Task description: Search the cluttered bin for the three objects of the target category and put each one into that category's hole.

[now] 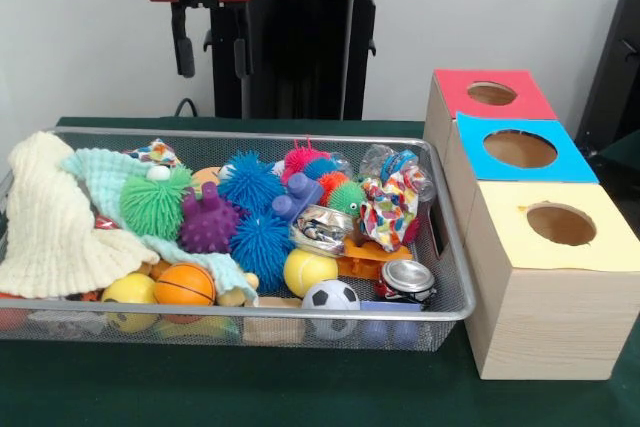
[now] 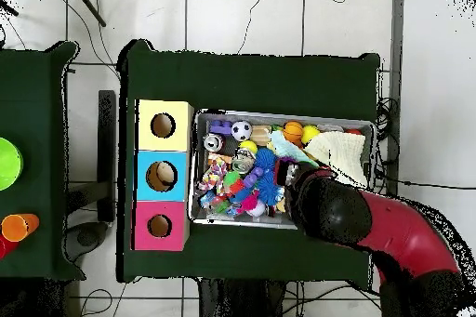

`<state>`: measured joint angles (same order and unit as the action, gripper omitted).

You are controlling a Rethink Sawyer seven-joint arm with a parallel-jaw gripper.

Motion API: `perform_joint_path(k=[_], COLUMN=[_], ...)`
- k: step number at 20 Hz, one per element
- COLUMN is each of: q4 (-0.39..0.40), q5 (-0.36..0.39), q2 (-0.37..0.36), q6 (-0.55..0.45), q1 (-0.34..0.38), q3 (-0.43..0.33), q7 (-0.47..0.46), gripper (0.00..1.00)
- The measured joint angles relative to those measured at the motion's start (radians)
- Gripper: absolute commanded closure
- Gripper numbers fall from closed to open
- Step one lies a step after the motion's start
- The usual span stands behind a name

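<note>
Gripper high above the left half of the wire bin, black fingers spread apart, nothing between them, touching nothing. From overhead, red and black arm reaching over one end of the same bin.

Bin on the green table, heaped full. At its left end, cream knitted cloth lying inside the rim, with mint cloth overlapping it. Next, green spiky ball resting on the mint cloth; below it, against the near wall, yellow ball and orange basketball side by side. Then purple knobbly toy, flanked by two blue spiky balls, one behind, one in front. Pink spiky ball by the far wall. Crumpled silver foil mid-bin, yellow tennis ball and small soccer ball in front of it. Further right, patterned cloth, with a crushed can by the near right corner.

Right of the bin, touching it or just beside it, three wooden boxes in a row, each with a round hole on top: yellow hole nearest, blue hole in the middle, red hole farthest. Cannot tell which toys belong to the target category; nothing visible resting in any hole from the front.
</note>
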<state>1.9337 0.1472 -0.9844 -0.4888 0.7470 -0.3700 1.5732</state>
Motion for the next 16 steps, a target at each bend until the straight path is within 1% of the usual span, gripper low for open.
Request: perform_joint_path(k=[3, 7, 8, 11, 16], q4=[-0.045, -0.117, -0.155, -0.191, -0.271], q5=[0.000, 0.019, 0.036, 0.053, 0.086], q2=[0.013, 0.039, 0.055, 0.074, 0.128], q6=[-0.035, -0.101, -0.132, -0.159, -0.198], q1=[-0.003, -0.007, -0.008, -0.008, -0.007], q3=[-0.013, -0.036, -0.047, -0.057, -0.090], q7=[0.000, 0.000, 0.000, 0.000, 0.000], gripper=[0.00, 0.00, 0.00, 0.00, 0.00])
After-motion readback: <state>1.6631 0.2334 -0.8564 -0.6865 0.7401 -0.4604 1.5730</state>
